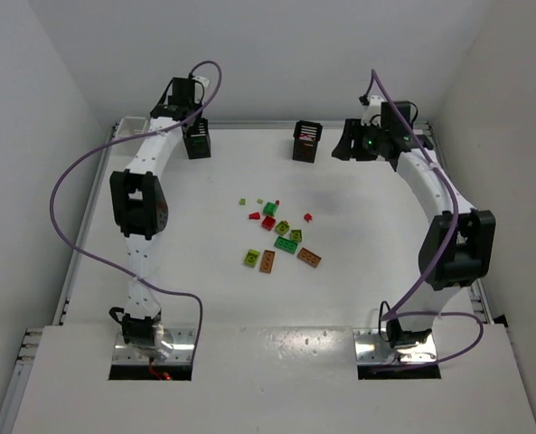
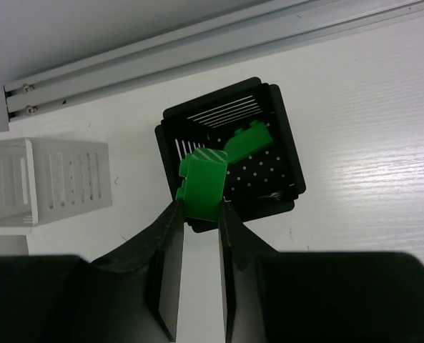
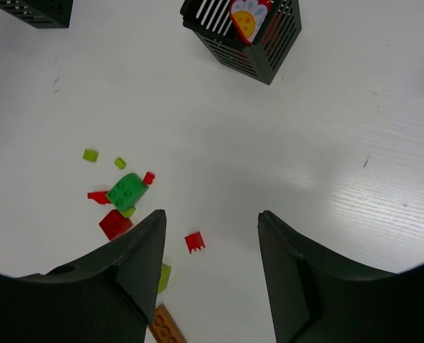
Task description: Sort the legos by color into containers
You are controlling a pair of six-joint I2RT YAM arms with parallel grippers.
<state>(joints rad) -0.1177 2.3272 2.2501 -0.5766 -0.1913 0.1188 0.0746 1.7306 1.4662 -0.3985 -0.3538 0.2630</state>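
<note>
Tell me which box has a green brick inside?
The black bin under the left pincer, beside the white bin: a green brick lies inside. The other black bin shows none.

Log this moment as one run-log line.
left claw: shut on green lego, over black bin | bin holds: second green lego | right claw: open, empty | loose legos: mid-table

My overhead camera looks down from the near side. Left wrist sits close above the far-left bin (image 2: pixel 289 143); right wrist, higher, shares the central legos (image 3: pixel 129 191) with the overhead camera.

White bin (image 2: pixel 54 179) runs off the left edge.
</note>
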